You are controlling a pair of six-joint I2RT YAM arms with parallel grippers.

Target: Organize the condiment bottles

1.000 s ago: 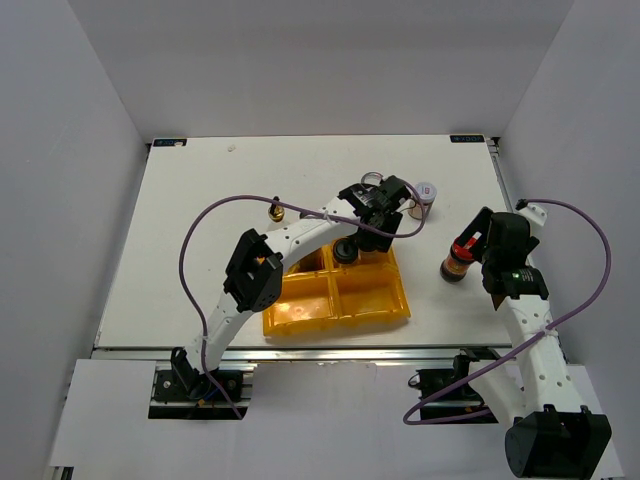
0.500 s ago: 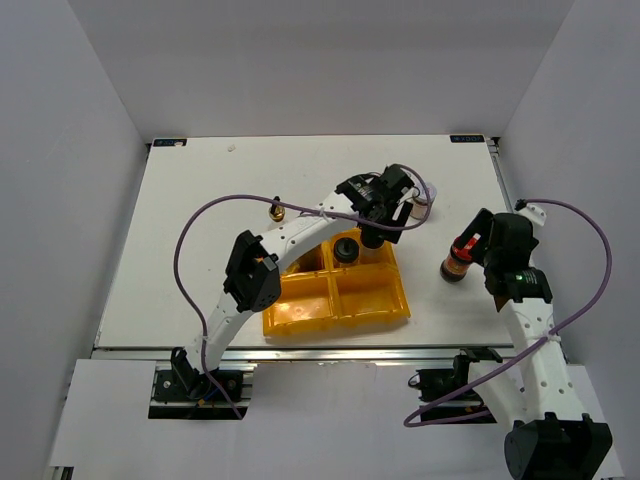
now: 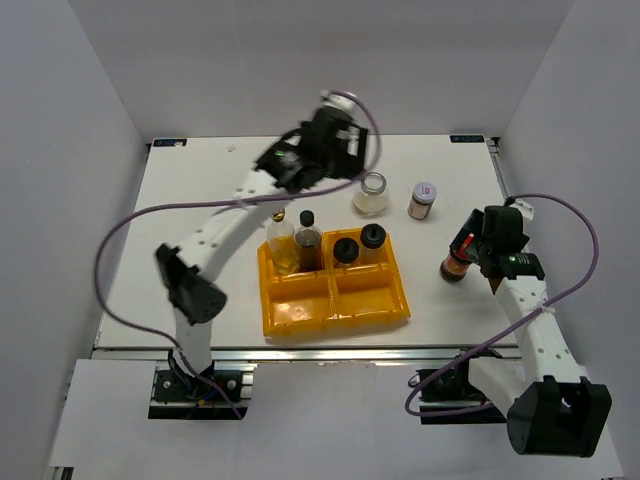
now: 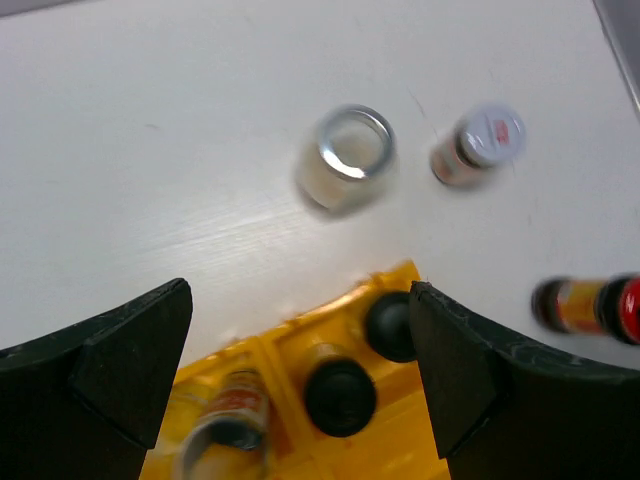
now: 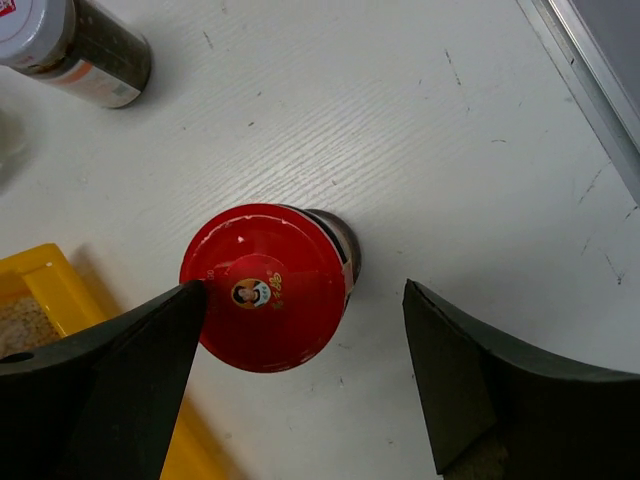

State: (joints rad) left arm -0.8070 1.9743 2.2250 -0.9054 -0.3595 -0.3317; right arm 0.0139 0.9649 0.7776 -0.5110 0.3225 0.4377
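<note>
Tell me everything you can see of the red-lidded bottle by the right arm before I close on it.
The red-lidded bottle has a round, glossy red lid that looks plastic, with a small printed emblem at its centre, over a dark body. It stands upright on the white table, just right of the yellow tray, apart from it. The right gripper straddles it, open; whether a finger touches the lid is unclear.

Yellow tray (image 3: 305, 310), red-lidded bottle (image 5: 265, 300), silver-lidded bottle (image 3: 423, 195), two black-lidded shakers (image 3: 346, 248), clear jar (image 3: 371, 193), white table (image 3: 200, 170)
</note>
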